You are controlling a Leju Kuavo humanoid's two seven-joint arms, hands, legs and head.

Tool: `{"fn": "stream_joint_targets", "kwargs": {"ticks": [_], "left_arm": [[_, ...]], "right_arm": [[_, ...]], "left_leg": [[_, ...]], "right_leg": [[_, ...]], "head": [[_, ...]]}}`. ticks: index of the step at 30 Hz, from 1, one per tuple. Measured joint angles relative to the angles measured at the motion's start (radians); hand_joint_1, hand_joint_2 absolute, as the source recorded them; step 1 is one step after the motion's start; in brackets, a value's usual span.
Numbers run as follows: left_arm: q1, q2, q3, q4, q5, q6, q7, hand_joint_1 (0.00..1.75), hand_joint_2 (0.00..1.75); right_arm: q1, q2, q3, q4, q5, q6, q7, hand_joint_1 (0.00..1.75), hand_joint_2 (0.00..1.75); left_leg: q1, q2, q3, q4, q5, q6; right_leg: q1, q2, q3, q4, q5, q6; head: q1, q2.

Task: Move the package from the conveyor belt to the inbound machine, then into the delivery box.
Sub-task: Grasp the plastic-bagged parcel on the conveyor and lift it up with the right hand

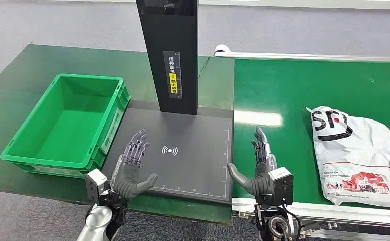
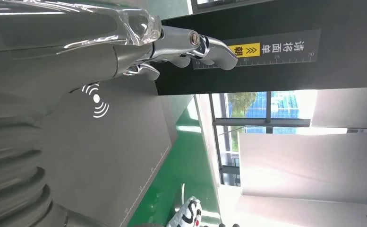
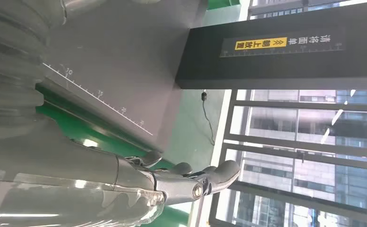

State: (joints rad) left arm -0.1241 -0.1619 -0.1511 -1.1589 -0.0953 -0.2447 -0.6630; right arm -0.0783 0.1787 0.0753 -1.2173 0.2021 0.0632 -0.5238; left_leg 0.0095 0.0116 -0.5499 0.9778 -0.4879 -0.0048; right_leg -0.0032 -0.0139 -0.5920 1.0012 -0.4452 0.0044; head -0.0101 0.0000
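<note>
Bright even indoor light, white glare patch on the conveyor belt [image 1: 303,100], blown-out windows [image 2: 266,106] in wrist views, close hand covers blurred.

Package [image 1: 361,155] reads "SF"; machine post's [image 1: 170,45] label [image 1: 173,73] "请将面单朝上放置"

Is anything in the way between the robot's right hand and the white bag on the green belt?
Nothing visible is. The right hand hangs open at the belt's near edge, and only bare green belt lies between it and the package.

Silver forearms end in grey left hand [image 1: 131,170] and right hand [image 1: 260,168] with dark fingers.
</note>
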Motion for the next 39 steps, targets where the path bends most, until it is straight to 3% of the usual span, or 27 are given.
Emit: {"fn": "stream_joint_targets", "kwargs": {"ticks": [6,13,21,27,32,39], "left_arm": [[0.000,0.001,0.000,0.000,0.000,0.002,-0.001,0.00,1.75],[0.000,0.008,0.000,0.000,0.006,-0.001,-0.007,0.00,1.75],[0.000,0.011,0.001,-0.001,0.011,-0.001,-0.008,0.00,1.75],[0.014,0.019,0.004,-0.019,0.014,0.000,-0.008,0.00,1.75],[0.029,0.024,0.006,-0.035,0.016,0.002,-0.008,0.00,1.75],[0.053,0.030,0.021,-0.072,0.021,0.005,0.009,0.00,1.75]], "right_arm": [[-0.031,-0.015,0.014,0.001,0.078,-0.038,0.023,0.00,1.75],[-0.115,-0.079,0.017,0.024,0.197,-0.080,0.059,0.00,1.75],[-0.180,-0.118,0.017,0.071,0.233,-0.092,0.068,0.00,1.75],[-0.387,-0.223,0.017,0.295,0.331,-0.172,0.115,0.00,1.75],[-0.489,-0.265,0.018,0.436,0.419,-0.231,0.166,0.00,1.75],[-0.597,-0.305,0.024,0.590,0.531,-0.305,0.326,0.00,1.75]], "left_leg": [[0.000,0.000,0.000,0.000,0.000,0.000],[0.000,0.000,0.000,0.000,0.000,0.000],[0.000,0.000,0.000,0.000,0.000,0.000],[0.000,0.000,0.000,0.001,0.000,0.000],[0.000,0.000,0.000,0.001,0.000,0.000],[0.000,-0.001,0.000,0.001,0.000,0.000]], "right_leg": [[0.000,0.000,0.000,0.000,0.000,0.000],[0.000,0.000,0.000,0.000,0.000,0.000],[0.000,0.000,0.000,0.000,0.000,0.000],[0.000,0.000,0.000,0.000,0.001,0.000],[0.000,0.000,0.000,0.000,0.001,0.000],[0.000,0.000,0.000,0.000,0.001,0.000]], "head": [[0.000,0.000],[0.000,0.000],[0.000,0.000],[0.000,0.000],[0.000,0.000],[0.000,0.000]]}}
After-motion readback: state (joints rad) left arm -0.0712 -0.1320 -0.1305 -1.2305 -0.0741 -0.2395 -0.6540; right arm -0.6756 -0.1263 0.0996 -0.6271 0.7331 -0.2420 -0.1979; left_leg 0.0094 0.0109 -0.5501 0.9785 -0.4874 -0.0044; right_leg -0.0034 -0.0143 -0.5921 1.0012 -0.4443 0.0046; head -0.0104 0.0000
